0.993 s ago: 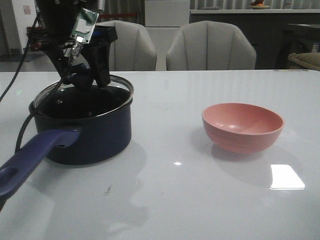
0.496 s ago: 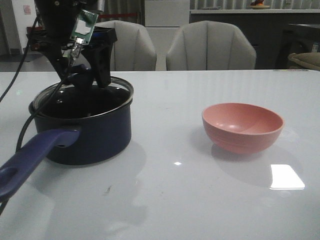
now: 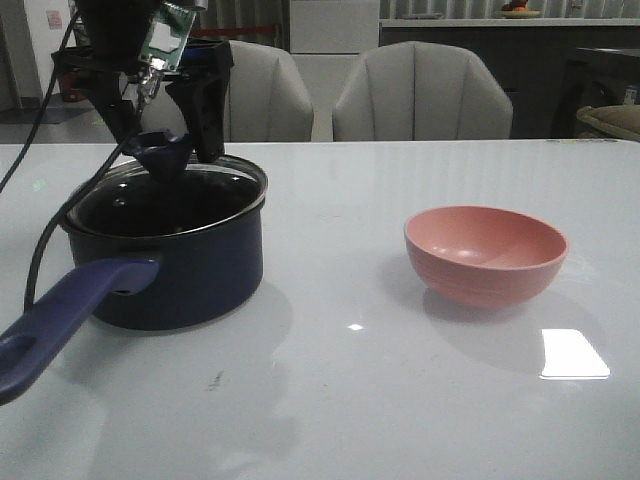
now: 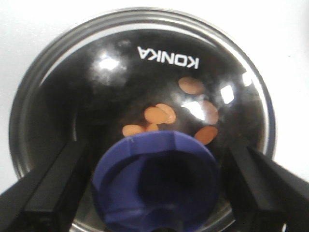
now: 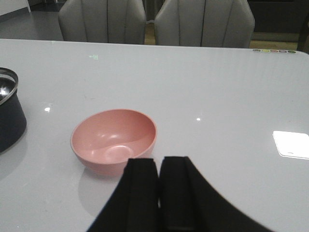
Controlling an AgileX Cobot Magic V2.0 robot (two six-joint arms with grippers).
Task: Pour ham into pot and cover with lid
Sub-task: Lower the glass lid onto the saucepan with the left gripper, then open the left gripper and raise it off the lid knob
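The round glass lid (image 4: 145,96) with its shiny metal rim sits on the dark navy-blue saucepan (image 3: 170,260), which stands on the white worktop (image 3: 400,400) well to the left of the salmon-pink bowl (image 3: 485,253). Through the glass, small orange-pink ham pieces (image 4: 159,115) lie inside the saucepan. The left tool (image 3: 165,140) is spread wide, its black fingers (image 4: 58,186) on either side of the lid's dark blue knob (image 4: 154,183), not touching it. The right tool (image 5: 158,193) is closed with nothing in it, near the bowl.
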